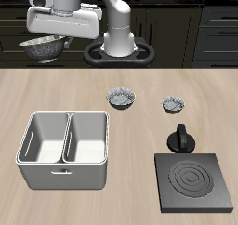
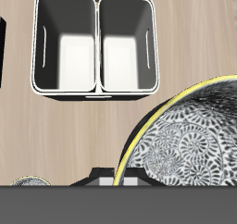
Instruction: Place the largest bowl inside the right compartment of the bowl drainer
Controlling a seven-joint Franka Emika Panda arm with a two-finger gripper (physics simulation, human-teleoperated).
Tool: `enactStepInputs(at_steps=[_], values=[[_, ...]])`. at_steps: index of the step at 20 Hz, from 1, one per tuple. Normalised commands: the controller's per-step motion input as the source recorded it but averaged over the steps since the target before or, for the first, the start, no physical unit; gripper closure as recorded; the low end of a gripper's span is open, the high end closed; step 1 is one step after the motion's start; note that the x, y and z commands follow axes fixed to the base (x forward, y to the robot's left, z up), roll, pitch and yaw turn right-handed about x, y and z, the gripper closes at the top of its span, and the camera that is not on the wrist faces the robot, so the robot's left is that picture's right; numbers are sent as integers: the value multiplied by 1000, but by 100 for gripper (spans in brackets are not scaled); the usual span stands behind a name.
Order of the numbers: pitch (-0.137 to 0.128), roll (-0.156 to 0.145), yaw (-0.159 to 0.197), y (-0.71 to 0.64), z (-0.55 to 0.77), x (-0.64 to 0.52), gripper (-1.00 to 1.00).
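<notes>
While apparently gripped, the largest bowl [image 1: 44, 47] hangs beneath the gripper [image 1: 48, 33].

Largest bowl [image 1: 44, 48] grey-white speckled, swirl pattern, yellow rim edge in wrist view, bowl drainer [image 1: 63, 169] light grey, stove plate [image 1: 195, 184] black with concentric rings, table [image 1: 139, 85] pale wood grain.
</notes>
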Motion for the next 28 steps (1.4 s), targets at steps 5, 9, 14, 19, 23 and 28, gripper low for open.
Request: enactStepInputs(at_steps=[5, 9, 14, 19, 23, 28], values=[[44, -29, 13, -106, -2, 397, 100], [28, -18, 24, -31, 3, 284, 100], [15, -7, 2, -24, 85, 285, 100], [9, 12, -2, 62, 84, 412, 100], [-6, 35, -1, 112, 42, 276, 100], [5, 54, -19, 77, -3, 207, 100]])
